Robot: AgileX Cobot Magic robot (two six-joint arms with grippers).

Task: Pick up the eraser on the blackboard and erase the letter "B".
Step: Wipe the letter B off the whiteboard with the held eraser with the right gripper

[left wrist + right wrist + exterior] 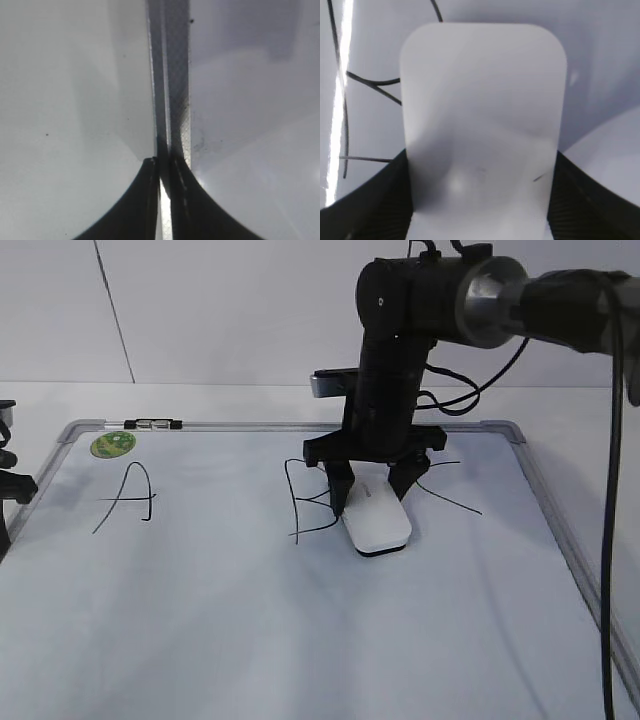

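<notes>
A: Looking at the right gripper point(372, 502) — its fingers sit either side of the eraser point(376, 520), pads against the long sides in the right wrist view. Looks clamped on it, not just straddling.

B: Agreed. Eraser's flat on the board point(250, 620), mid-board, just right of the B point(305, 502). A point(130, 498) is well off to the left, and there are other strokes point(448, 498) to the right of the eraser.

A: So the step is the wipe itself. Tips?

B: Keep the dark underside flush on the board, no tilt, or only one edge cleans. Sweep left over the B, incl. the tall stroke and both bulges. Prob needs a couple of passes, since the B looks taller than the eraser is wide.

A: Risks?

B: Too much downforce could make the eraser slip in the grip. Also don't drift right, that'd smear the other strokes. A is far enough to be safe.

A: Left gripper point(165, 165)?

B: Its fingers are pressed together, holding nothing, parked over the frame edge point(172, 75) at the board's left side. Leave it there, out of the way.
</notes>
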